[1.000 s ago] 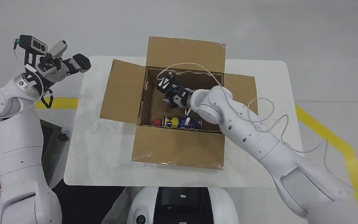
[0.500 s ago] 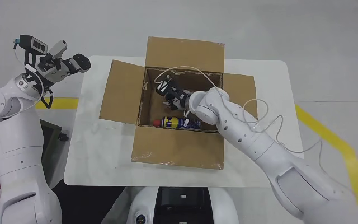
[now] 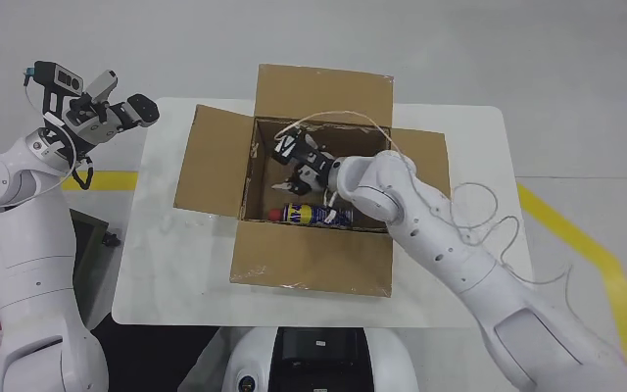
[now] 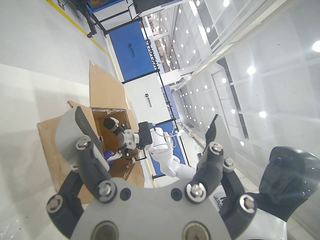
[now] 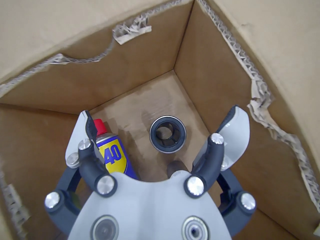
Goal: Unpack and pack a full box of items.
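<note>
**Desk:** What's on your screens, biggest thing first?

**Me:** I see the white tabletop (image 3: 167, 274), and the cardboard box (image 3: 313, 260) sits in the middle of it. All four flaps (image 3: 325, 90) are folded outward, and their torn edges show the corrugation.

**Desk:** Where are the arms?

**Me:** My right arm reaches down into the box. The right hand (image 5: 161, 114) is inside, above the floor, released with the fingers spread wide and nothing between them. The left hand (image 4: 146, 116) is raised off the far left corner of the tabletop, well apart from the box. It is also released and carries nothing.

**Desk:** What's in the box?

**Me:** I can make out two things. A blue and yellow spray can (image 3: 312, 213) with a red cap lies on its side on the floor, along the wall nearest the robot. From the right wrist I see one finger just beside its capped end, though I can't tell if they touch. A small hollow black cylinder (image 5: 167, 137) with a metal rim stands upright on the floor near a corner, close to the can but apart from it.
</note>
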Controlling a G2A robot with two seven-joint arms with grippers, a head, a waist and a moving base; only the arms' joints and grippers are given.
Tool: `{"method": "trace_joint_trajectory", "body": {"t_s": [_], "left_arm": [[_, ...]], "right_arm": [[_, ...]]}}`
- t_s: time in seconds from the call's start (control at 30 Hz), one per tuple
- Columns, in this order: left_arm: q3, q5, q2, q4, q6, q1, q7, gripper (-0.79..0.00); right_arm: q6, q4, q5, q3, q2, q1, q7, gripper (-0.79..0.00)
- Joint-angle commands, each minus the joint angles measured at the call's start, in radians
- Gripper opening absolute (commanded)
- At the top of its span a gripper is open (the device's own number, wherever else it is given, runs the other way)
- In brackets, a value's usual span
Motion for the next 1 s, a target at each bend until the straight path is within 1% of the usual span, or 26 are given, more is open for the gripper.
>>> {"method": "trace_joint_trajectory", "body": {"t_s": [0.0,0.17,0.33,0.47,0.63,0.83,0.97], "left_arm": [[0.000,0.000,0.000,0.000,0.000,0.000,0.000,0.000],[0.000,0.000,0.000,0.000,0.000,0.000,0.000,0.000],[0.000,0.000,0.000,0.000,0.000,0.000,0.000,0.000],[0.000,0.000,0.000,0.000,0.000,0.000,0.000,0.000],[0.000,0.000,0.000,0.000,0.000,0.000,0.000,0.000],[0.000,0.000,0.000,0.000,0.000,0.000,0.000,0.000],[0.000,0.000,0.000,0.000,0.000,0.000,0.000,0.000]], "right_arm": [[-0.006,-0.070,-0.006,0.033,0.013,-0.031,0.021,0.000],[-0.031,-0.218,0.018,0.120,0.041,-0.115,0.064,0.000],[-0.042,-0.309,0.095,0.201,0.060,-0.177,0.116,0.000],[-0.030,-0.350,0.193,0.249,0.070,-0.210,0.191,0.000],[0.011,-0.400,0.305,0.314,0.082,-0.232,0.287,0.000],[0.011,-0.439,0.472,0.397,0.097,-0.282,0.321,0.000],[0.014,-0.465,0.531,0.463,0.110,-0.320,0.334,0.000]]}}
